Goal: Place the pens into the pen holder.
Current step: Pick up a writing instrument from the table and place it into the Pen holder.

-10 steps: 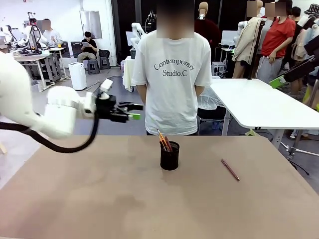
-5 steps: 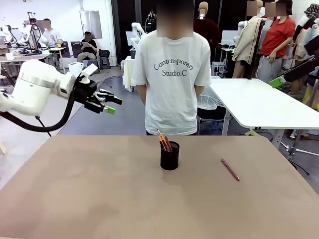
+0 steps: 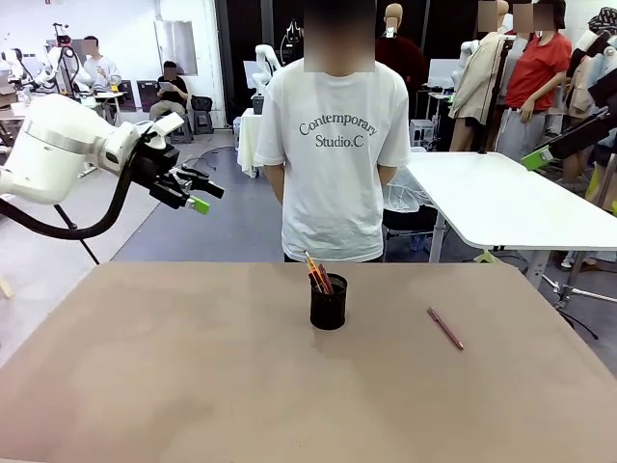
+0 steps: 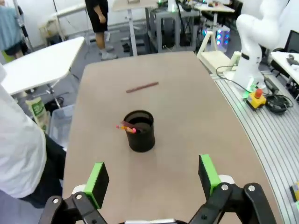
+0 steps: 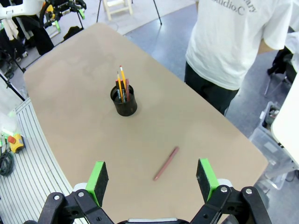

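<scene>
A black mesh pen holder (image 3: 328,307) stands on a tan counter (image 3: 174,386), with yellow pencils (image 3: 310,266) and a pink-ended pen (image 3: 325,283) poking out of it. A dark red pen (image 3: 444,328) lies flat on the counter, well apart to the holder's right. The left gripper (image 3: 201,191) hangs high, far to the holder's left, wide and empty. The right gripper (image 5: 152,179) hovers high and far to the holder's right, also wide and empty. At least three pens look done. The last likely calls for the right gripper to descend, pinch it and carry it to the holder.
</scene>
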You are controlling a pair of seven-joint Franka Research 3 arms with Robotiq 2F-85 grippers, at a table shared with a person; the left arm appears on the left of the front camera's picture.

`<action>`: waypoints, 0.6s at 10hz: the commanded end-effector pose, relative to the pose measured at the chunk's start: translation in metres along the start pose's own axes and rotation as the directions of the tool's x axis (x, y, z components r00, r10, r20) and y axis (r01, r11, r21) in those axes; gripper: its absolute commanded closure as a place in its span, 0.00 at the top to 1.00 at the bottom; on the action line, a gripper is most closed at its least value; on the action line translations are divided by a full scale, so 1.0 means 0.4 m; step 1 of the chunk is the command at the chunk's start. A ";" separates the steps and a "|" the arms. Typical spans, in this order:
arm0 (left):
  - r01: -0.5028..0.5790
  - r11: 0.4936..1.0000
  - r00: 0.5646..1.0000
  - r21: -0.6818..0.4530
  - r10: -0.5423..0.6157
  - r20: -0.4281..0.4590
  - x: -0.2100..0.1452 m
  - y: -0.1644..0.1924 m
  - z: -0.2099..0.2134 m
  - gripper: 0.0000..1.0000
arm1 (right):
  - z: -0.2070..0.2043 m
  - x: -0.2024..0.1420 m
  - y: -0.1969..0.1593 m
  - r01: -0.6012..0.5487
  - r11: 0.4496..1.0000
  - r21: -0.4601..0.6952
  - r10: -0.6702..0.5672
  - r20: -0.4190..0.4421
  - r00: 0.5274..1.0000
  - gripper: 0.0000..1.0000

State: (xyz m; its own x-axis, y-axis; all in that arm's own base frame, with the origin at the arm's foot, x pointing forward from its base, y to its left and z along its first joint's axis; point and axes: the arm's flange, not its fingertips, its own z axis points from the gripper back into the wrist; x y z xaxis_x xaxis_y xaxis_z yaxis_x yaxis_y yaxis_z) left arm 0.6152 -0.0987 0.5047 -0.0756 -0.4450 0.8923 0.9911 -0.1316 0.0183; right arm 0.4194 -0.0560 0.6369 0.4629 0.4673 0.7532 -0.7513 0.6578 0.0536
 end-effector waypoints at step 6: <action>-0.134 0.977 0.969 0.164 0.164 -0.185 0.086 -0.064 0.096 1.00 | 0.001 0.005 0.001 -0.004 1.000 0.008 0.004 0.021 1.000 1.00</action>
State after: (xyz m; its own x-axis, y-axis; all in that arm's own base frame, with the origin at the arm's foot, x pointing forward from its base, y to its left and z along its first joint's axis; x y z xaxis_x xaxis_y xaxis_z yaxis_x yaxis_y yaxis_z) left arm 0.6074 -0.0726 0.5474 0.0233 -0.5936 0.8044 0.9997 0.0217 -0.0129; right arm 0.4194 -0.0560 0.6368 0.4629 0.4673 0.7532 -0.7513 0.6578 0.0536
